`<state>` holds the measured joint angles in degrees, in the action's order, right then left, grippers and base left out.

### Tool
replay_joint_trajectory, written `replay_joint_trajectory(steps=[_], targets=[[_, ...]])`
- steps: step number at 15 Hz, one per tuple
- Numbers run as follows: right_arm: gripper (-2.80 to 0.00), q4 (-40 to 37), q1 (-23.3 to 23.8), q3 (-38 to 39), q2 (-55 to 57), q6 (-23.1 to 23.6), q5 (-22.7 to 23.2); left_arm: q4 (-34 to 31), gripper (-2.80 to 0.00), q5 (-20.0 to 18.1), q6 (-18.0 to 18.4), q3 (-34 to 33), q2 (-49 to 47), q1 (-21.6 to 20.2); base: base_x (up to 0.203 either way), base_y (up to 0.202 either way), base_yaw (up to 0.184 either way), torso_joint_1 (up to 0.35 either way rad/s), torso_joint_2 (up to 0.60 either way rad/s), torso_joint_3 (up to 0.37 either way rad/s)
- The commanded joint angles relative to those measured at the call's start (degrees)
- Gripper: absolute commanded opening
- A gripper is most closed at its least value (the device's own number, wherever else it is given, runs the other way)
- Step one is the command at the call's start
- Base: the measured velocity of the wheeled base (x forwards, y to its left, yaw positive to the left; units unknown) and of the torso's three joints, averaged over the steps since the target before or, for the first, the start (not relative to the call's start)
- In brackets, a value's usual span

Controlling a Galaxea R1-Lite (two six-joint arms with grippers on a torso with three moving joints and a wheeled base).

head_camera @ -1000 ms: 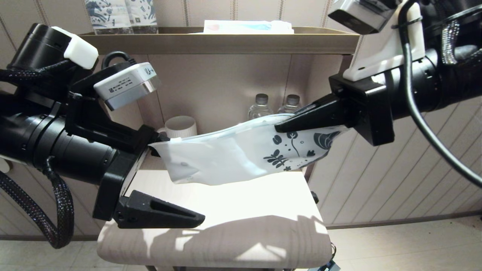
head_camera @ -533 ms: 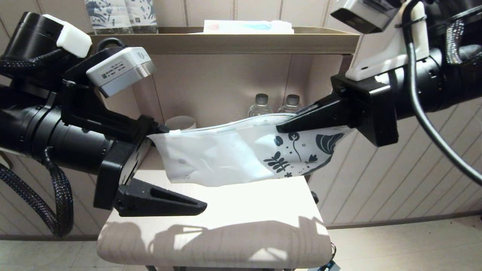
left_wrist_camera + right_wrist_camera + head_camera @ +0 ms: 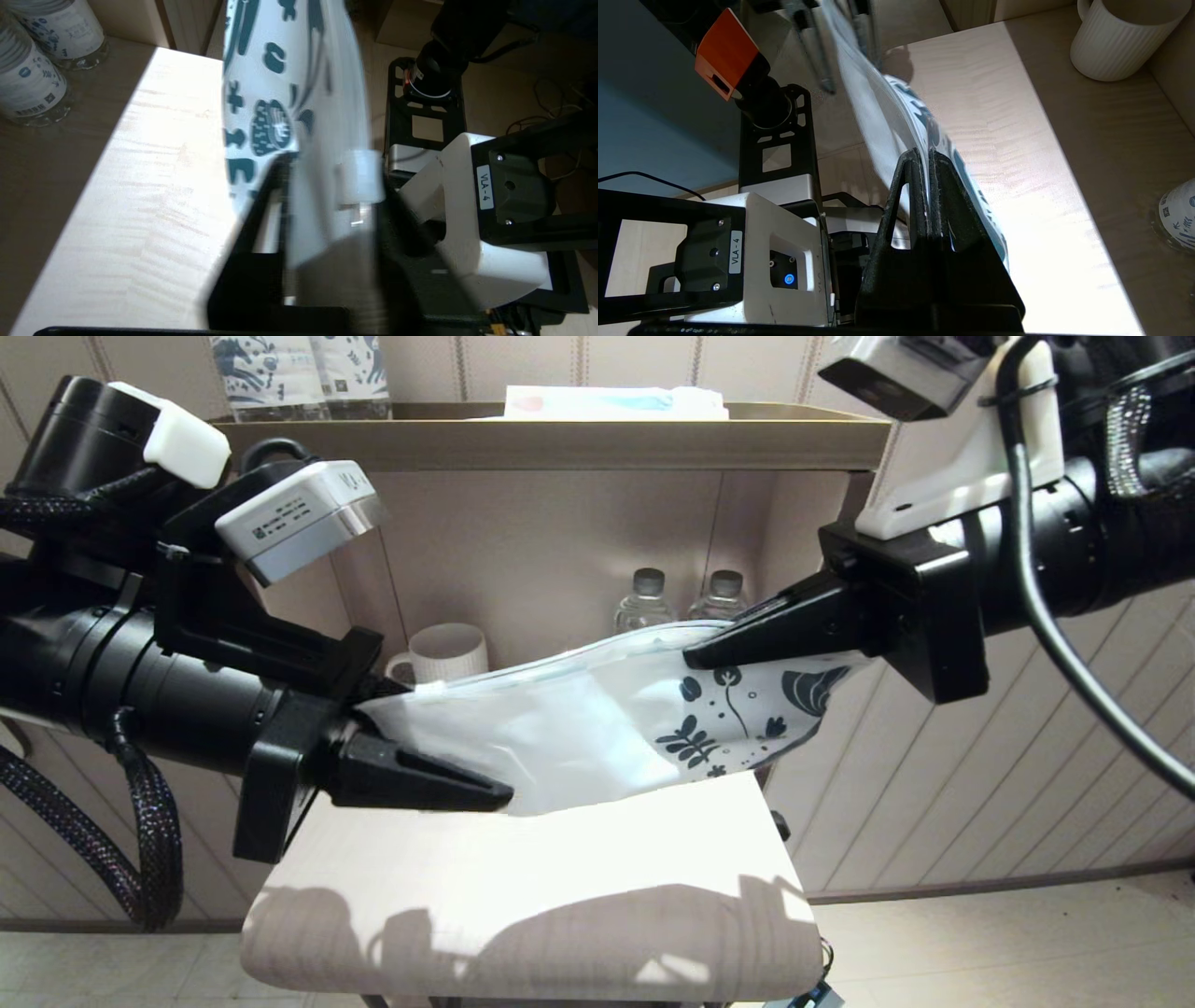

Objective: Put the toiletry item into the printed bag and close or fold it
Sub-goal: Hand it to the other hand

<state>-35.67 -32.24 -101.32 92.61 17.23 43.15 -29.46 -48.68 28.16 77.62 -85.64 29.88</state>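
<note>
The printed bag hangs stretched between both grippers above the table. My right gripper is shut on its leaf-printed end along the top edge; in the right wrist view the bag runs out from between the closed fingers. My left gripper straddles the plain end by the white zip slider. Its jaws stand mostly closed, with a gap still showing around the bag and slider. The toothbrush does not show in any view.
A white ribbed mug and two water bottles stand at the back under a shelf tray. On the tray are blue-patterned packages and a flat white-and-blue packet.
The left gripper's lower finger has swung up from well below the bag to its underside, narrowing the jaws around the plain end. The right gripper has kept its hold.
</note>
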Motion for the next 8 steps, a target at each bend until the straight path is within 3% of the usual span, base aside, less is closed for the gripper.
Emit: replay_joint_trajectory(steps=[1, 8], targets=[[-2.8, -0.2, 0.2, 0.4, 0.0, 0.2, 0.2, 0.2, -2.8, -1.3, 0.1, -0.4, 0.0, 0.0, 0.0, 0.0, 0.0, 0.0, 0.0, 0.0], [-2.8, -0.1, -0.3, 1.2, 0.5, 0.7, -0.4, 6.4, -2.8, -2.6, 0.1, -4.7, 0.0, 0.0, 0.0, 0.0, 0.0, 0.0, 0.0, 0.0]])
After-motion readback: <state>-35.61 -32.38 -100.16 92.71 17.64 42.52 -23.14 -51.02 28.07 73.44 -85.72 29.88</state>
